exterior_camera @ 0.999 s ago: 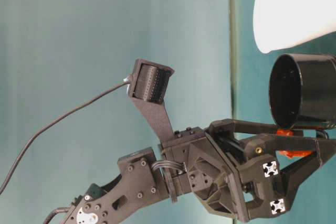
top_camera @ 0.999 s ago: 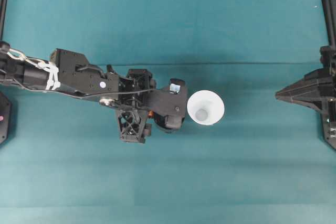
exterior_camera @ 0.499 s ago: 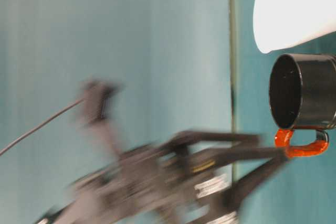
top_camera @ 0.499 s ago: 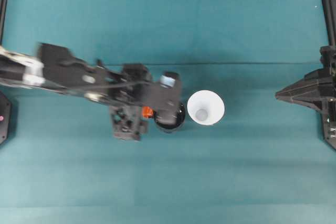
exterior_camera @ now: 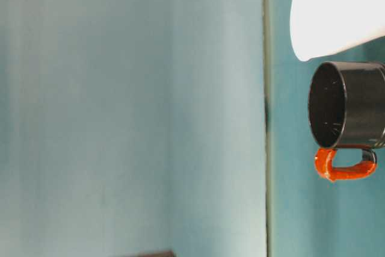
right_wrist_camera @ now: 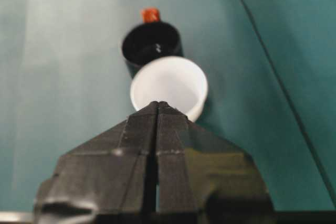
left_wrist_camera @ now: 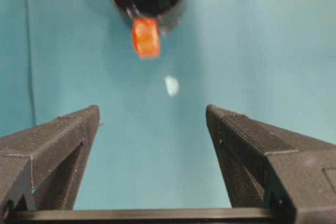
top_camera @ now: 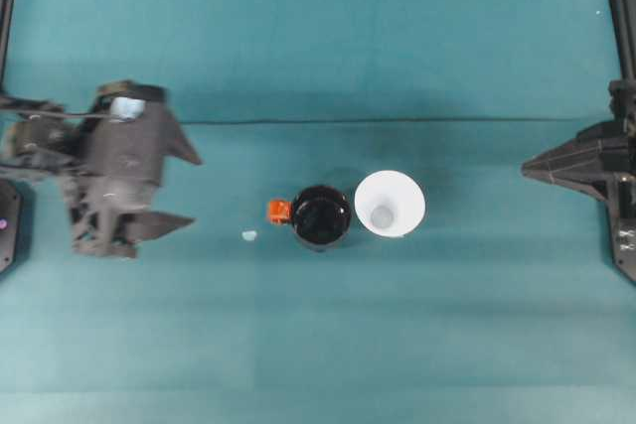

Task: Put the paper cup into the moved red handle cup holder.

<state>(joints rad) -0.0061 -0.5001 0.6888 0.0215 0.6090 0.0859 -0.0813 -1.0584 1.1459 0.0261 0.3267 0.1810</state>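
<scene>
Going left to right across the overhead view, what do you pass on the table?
left gripper → small white scrap → red handle cup holder, its orange handle on the left → paper cup → right gripper

Closed right tool (right_wrist_camera: 157,106) before upright paper cup (right_wrist_camera: 169,85), red handle cup holder (right_wrist_camera: 151,45) just behind.

overhead: I look straight down on the table (top_camera: 318,345).
table-level: I look close, sideways.
shared: red handle cup holder (top_camera: 320,217), paper cup (top_camera: 390,204).
</scene>
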